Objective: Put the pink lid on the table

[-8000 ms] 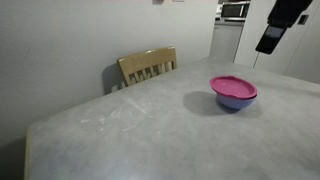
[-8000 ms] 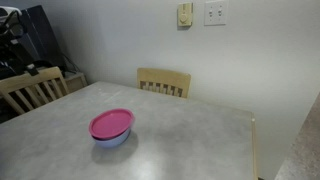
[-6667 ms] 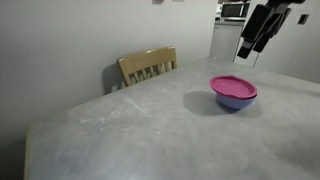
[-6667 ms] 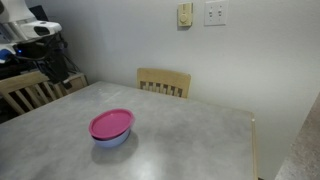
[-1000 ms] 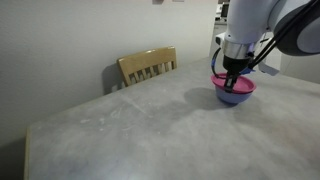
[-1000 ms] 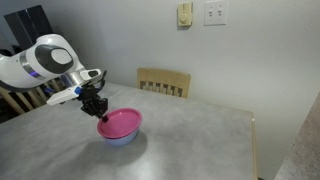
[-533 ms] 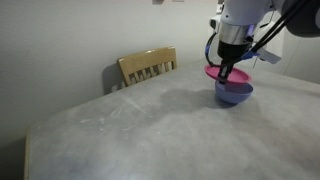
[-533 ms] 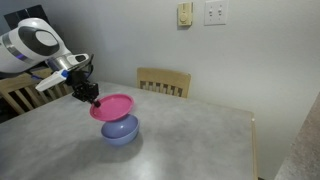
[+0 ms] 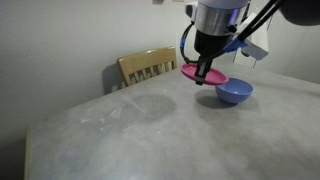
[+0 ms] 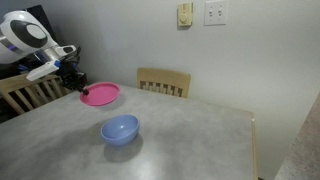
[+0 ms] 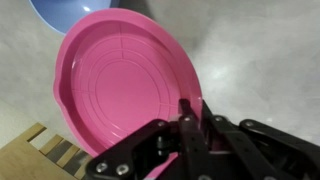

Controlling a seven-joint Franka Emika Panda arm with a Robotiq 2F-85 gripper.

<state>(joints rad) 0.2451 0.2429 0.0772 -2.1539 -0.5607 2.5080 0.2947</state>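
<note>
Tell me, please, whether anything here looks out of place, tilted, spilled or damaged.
Nothing looks damaged or spilled. The only unusual thing: the pink lid is off the blue bowl, held tilted by its rim in the end effector, in the air above the table. The bowl stands upright and open.

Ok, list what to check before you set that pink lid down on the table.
1. Grip: gripper shut on the rim of the pink lid: ok.
2. Lid apart from the blue-lavender bowl: ok.
3. Table bare beneath the lid in an exterior view: ok.
4. Lid wholly over the tabletop: cannot tell; wooden chair slats show beside it in the wrist view.
5. Lid roughly level: no, it is tilted.
</note>
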